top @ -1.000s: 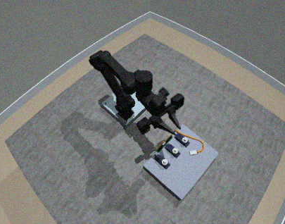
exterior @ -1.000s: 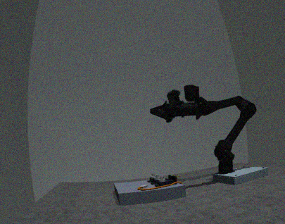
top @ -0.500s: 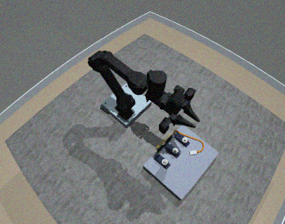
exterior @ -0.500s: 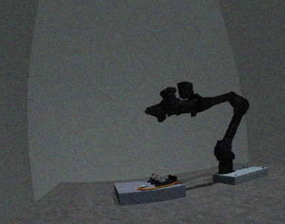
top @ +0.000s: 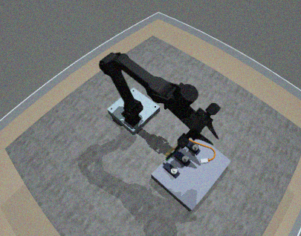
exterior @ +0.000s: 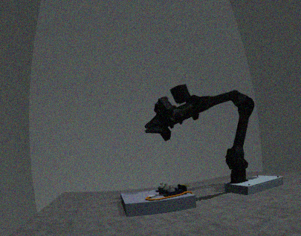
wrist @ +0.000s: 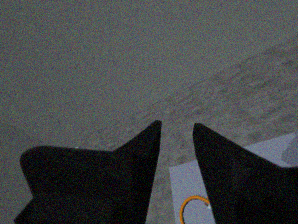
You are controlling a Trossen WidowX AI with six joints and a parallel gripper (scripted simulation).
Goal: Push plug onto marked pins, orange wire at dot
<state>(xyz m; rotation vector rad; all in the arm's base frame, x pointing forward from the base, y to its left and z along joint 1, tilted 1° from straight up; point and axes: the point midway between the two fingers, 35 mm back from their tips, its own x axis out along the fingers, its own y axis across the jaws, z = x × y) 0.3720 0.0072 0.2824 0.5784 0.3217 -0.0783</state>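
Observation:
The white plug [top: 204,160] lies on the pale holder block [top: 208,182] [exterior: 160,208] [wrist: 181,181], at the end of the curved orange lead [top: 215,152] [exterior: 167,197] [wrist: 194,198]. In the wrist view the plug end is mostly hidden behind the right finger. Three dark motors with round pale tops stand in a row, the nearest to the lead being one motor [top: 195,148]. A small yellow-green strip [top: 170,152] shows at the block's edge, partly covered by the arm; single pins and the dot are too small to tell. My gripper [top: 215,141] [exterior: 146,130] [wrist: 176,127] is partly open and empty, high above the block.
The arm's pale base plate [top: 149,107] [exterior: 267,181] stands behind the block on the grey mat [top: 67,130]. The arm reaches over from it and casts a broad shadow. A tan border [top: 15,130] surrounds the mat.

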